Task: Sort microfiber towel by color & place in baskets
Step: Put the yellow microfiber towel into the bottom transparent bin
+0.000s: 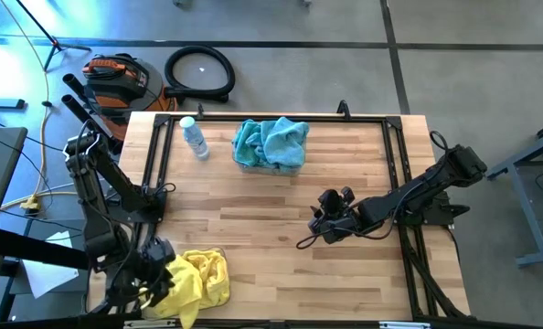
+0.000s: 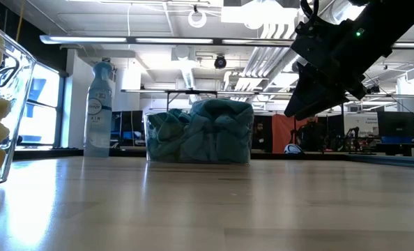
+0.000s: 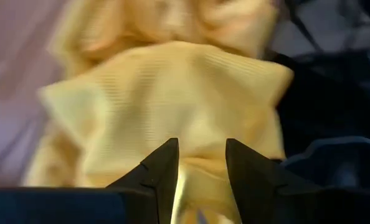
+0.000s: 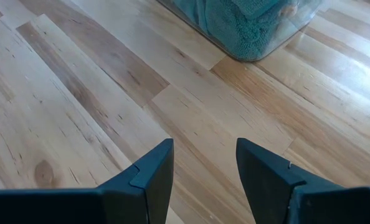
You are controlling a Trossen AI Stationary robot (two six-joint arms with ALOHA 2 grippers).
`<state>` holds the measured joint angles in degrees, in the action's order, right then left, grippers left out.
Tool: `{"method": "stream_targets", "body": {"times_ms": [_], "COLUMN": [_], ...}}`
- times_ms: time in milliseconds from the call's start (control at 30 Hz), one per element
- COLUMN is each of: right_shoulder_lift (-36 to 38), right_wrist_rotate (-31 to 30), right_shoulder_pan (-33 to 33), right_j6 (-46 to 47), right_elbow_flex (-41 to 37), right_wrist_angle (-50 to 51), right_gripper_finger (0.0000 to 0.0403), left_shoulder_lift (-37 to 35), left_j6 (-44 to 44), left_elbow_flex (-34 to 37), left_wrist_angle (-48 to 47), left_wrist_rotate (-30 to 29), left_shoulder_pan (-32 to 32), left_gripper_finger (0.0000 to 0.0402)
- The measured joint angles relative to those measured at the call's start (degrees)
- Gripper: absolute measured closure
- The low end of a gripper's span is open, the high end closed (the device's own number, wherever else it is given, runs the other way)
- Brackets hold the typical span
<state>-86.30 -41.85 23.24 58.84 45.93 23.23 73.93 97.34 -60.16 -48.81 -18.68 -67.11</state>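
Final step judged: left hand [image 3: 200, 168] at 7 o'clock, fingers part-closed pinching yellow towel [image 3: 166, 106] over basket [image 2: 12, 90]. Right hand [image 4: 203, 168] mid-tabletop, agape, empty. Next: let go, withdraw.

Teal-blue towels [image 1: 270, 143] heaped in a clear basket [image 2: 151, 143], bright yellow towels [image 1: 201, 279] with a fine ribbed weave, pale striped wood-plank table [image 1: 281, 219], black-fingered grippers, clear bottle [image 1: 195, 139] with white cap, orange-and-black vacuum [image 1: 114, 79], black hose [image 1: 199, 72]
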Motion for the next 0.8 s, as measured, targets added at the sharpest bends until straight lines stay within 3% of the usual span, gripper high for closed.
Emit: {"method": "stream_targets", "body": {"times_ms": [133, 300, 800], "right_shoulder_lift": [0.0, 0.0, 0.0], "right_wrist_rotate": [0.0, 0.0, 0.0], "right_shoulder_pan": [0.0, 0.0, 0.0], "right_j6": [-0.4, -0.4, -0.4], "right_elbow_flex": [0.0, 0.0, 0.0], "right_wrist_angle": [0.0, 0.0, 0.0], "right_gripper_finger": [0.0234, 0.0234, 0.0234], "left_shoulder_lift": [0.1, 1.3, 12.1], "left_j6": [4.4, 1.7, 5.0], "left_elbow_flex": [0.7, 4.5, 7.8], "left_wrist_angle": [-2.6, 5.3, 6.7], "left_wrist_rotate": [-0.2, -1.1, 0.4], "left_shoulder_pan": [0.0, 0.0, 0.0], "left_gripper_finger": [0.028, 0.028, 0.028]}}
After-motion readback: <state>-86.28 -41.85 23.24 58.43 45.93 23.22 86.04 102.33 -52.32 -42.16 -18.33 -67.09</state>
